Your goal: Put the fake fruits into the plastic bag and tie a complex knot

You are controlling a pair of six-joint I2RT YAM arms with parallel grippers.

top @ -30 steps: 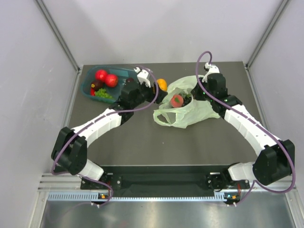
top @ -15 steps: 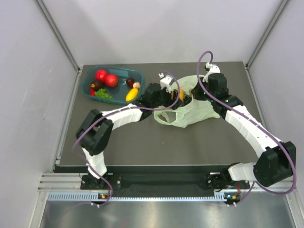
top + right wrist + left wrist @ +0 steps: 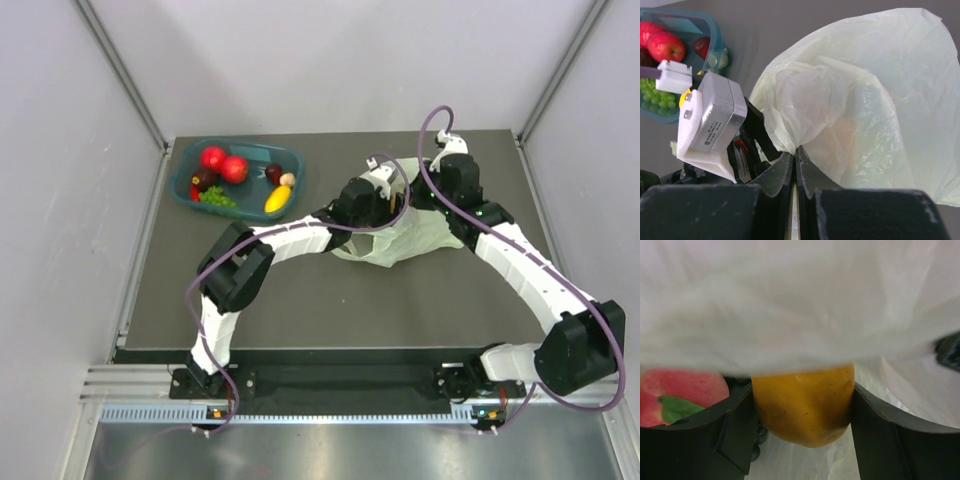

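Pale green plastic bag (image 3: 425, 232): lies crumpled on the table (image 3: 300, 290), right of centre toward the far side; thin, translucent and creased, with its mouth turned toward the left arm.
Bag film, left wrist view: a blurred white-green sheet fills the upper half of the view, draped over the gripper's fingers.
Left gripper (image 3: 802, 396): clenched on the orange-yellow fruit (image 3: 802, 415), one dark finger pressed against each side; the overhead view shows its wrist reaching over the bag's mouth.
Orange-yellow fruit: glossy and rounded; its top is hidden under the bag film and its lower end hangs free between the fingers.
Red fruit (image 3: 682, 389): has a green leaf and sits at the left edge of the left wrist view, just beyond one finger and under the same film.
Right gripper (image 3: 794, 162): jaws pressed together on a fold of the bag's rim, with the film rising from the pinch in a puffed dome.
Teal tray (image 3: 297, 160): stands at the far left of the table, well apart from the bag.
Tray contents: two red apples (image 3: 224, 163), a dark purple fruit (image 3: 204, 180), green grapes (image 3: 217, 198), a yellow fruit (image 3: 277, 198), a dark red fruit (image 3: 273, 173) and a small peach fruit (image 3: 288, 179).
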